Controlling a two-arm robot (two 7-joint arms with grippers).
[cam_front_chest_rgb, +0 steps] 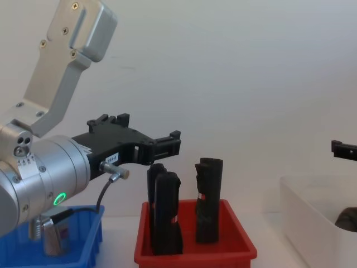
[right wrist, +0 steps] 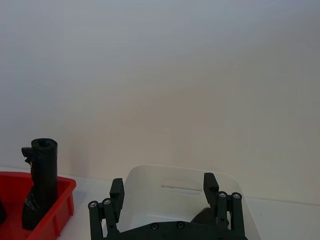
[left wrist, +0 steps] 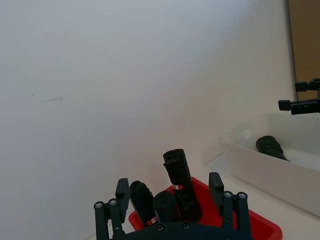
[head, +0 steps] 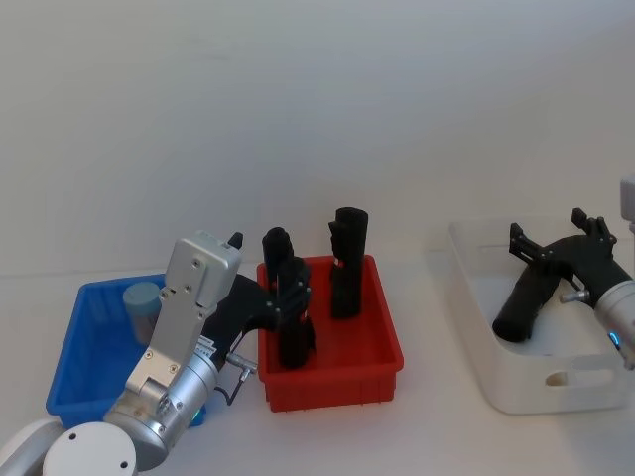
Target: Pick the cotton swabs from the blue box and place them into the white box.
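We see the left gripper raised over the left part of the red bin, fingers spread wide and holding nothing; in the left wrist view the two fingertips stand well apart with the black rolls framed between them. In the chest view the same gripper hangs above the red bin's near-left corner, not touching anything. One cotton swab jar with a grey-blue lid stands upright in the blue box, near its back left part, partly hidden by the left arm; the chest view shows it low in the blue box behind the arm. Three black rolls stand upright in the red bin, two close together at the left, one apart toward the back right. The right gripper hovers over the white box, fingers open wide and empty, as the right wrist view shows. One black roll lies tilted inside the white box, just below that gripper. We cannot tell whether it touches the fingers.
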